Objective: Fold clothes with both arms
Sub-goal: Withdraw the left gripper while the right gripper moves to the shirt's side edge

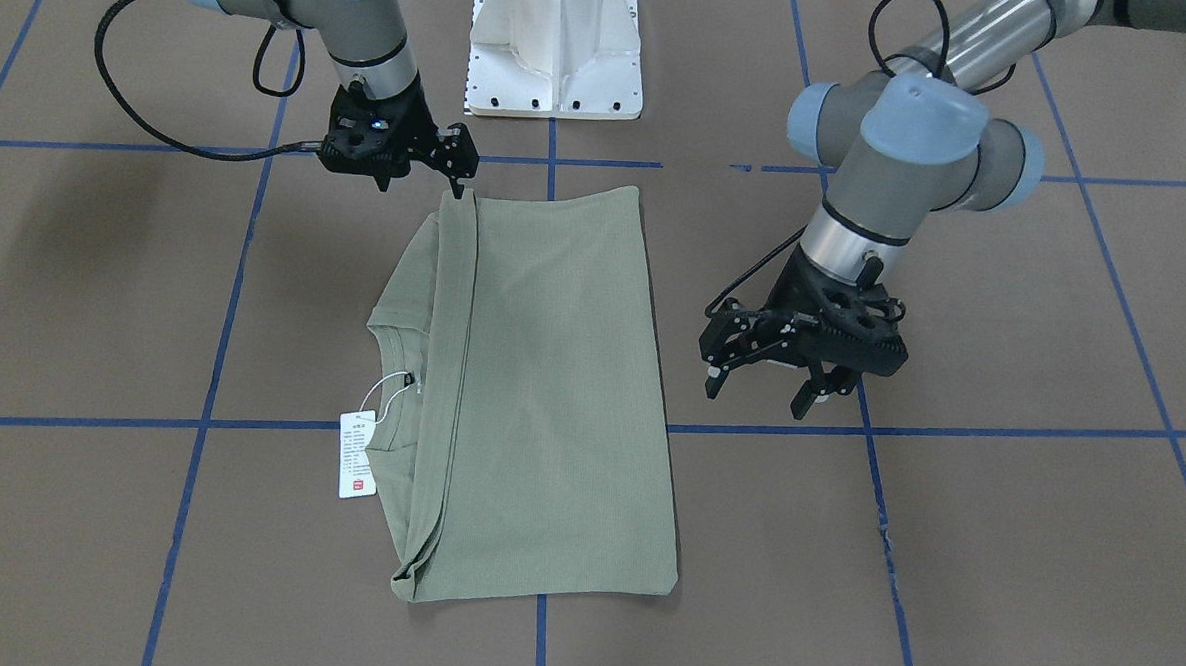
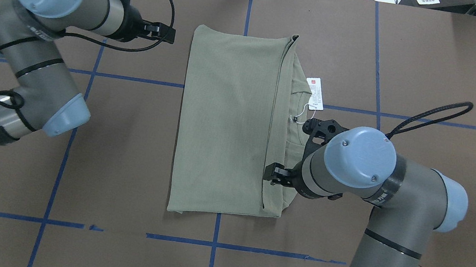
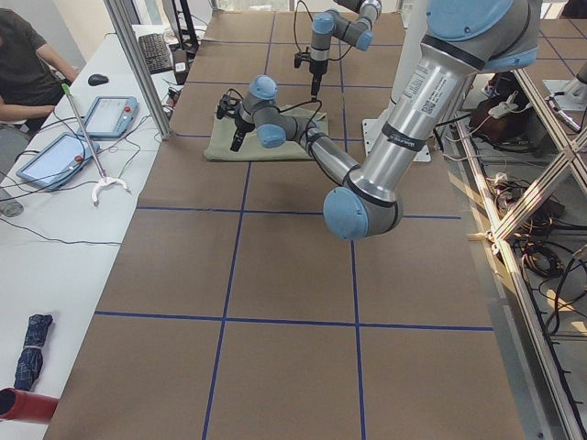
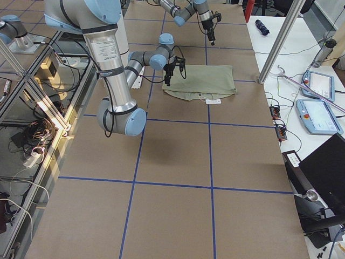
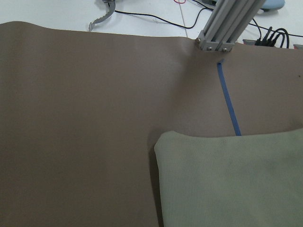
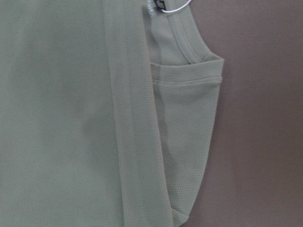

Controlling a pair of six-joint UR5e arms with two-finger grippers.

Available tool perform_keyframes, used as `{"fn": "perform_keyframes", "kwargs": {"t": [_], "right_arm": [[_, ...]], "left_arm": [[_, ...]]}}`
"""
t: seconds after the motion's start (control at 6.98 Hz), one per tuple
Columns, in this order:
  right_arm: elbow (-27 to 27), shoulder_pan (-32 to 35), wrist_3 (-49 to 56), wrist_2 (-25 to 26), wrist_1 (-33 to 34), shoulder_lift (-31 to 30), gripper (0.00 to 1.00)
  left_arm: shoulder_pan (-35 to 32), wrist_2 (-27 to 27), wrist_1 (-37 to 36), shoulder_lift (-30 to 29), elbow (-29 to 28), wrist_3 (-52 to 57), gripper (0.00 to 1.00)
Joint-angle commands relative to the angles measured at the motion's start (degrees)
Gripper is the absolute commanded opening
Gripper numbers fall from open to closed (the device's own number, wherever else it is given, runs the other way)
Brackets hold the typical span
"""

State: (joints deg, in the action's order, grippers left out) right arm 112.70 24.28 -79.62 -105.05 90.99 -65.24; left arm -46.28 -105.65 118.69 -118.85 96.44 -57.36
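The sage-green shirt (image 1: pixel 540 391) lies folded into a tall rectangle in the middle of the brown table (image 1: pixel 994 551). A narrow folded strip runs along one long side, beside the collar and a white hang tag (image 1: pixel 357 455). My right gripper (image 1: pixel 421 187) stands open at the shirt's near corner, one fingertip (image 1: pixel 459 193) right at the strip's end; overhead it shows as right gripper (image 2: pixel 273 174) over the fold edge. My left gripper (image 1: pixel 758 395) hangs open just off the opposite long side, holding nothing. In the left wrist view only the shirt's corner (image 5: pixel 227 179) shows.
The white pedestal base (image 1: pixel 555 51) stands at the robot's edge of the table. Blue tape lines (image 1: pixel 949 431) cross the brown cover. Beyond the far edge is a white side table (image 3: pixel 55 229) with tablets, a seated person (image 3: pixel 27 64) and an aluminium post (image 3: pixel 138 64).
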Motion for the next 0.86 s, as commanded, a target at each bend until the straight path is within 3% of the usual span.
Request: {"fn": "perform_keyframes", "kwargs": {"t": [0.0, 0.29, 0.72], "right_arm": [[-5.64, -2.82, 2.45, 1.15, 0.15, 3.27, 1.0], [-9.4, -5.03, 2.45, 3.53, 0.15, 5.54, 1.0], [-10.22, -5.47, 4.02, 3.27, 3.28, 4.85, 1.0]], "left_arm": [[-0.13, -1.93, -4.87, 3.54, 7.62, 1.46, 1.0], [0.05, -2.02, -4.78, 3.54, 7.36, 1.46, 1.0], [0.31, -2.02, -4.26, 3.54, 6.83, 1.46, 1.0]]}}
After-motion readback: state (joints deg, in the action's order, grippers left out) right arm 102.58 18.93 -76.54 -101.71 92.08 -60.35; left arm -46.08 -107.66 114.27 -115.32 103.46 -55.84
